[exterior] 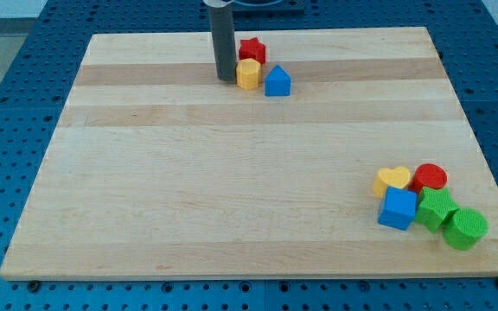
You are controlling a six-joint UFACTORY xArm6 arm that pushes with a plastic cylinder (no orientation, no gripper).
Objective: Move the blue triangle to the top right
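Near cluster of 5 blocks at the wooden board's (232, 216) lower right lies untouched; far up, blue triangle block (277, 81) touches yellow hexagon block (248, 74), my tip (226, 79) (no claw fitted) just left; likely approach step, next push rightward.

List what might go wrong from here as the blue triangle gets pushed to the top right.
1. My tip sits at the view's left of the yellow block, which touches the blue triangle; pushing rightward would likely drag yellow along.
2. The red star sits just behind them and could get swept too.
3. An off-centre push through yellow may spin the triangle sideways.
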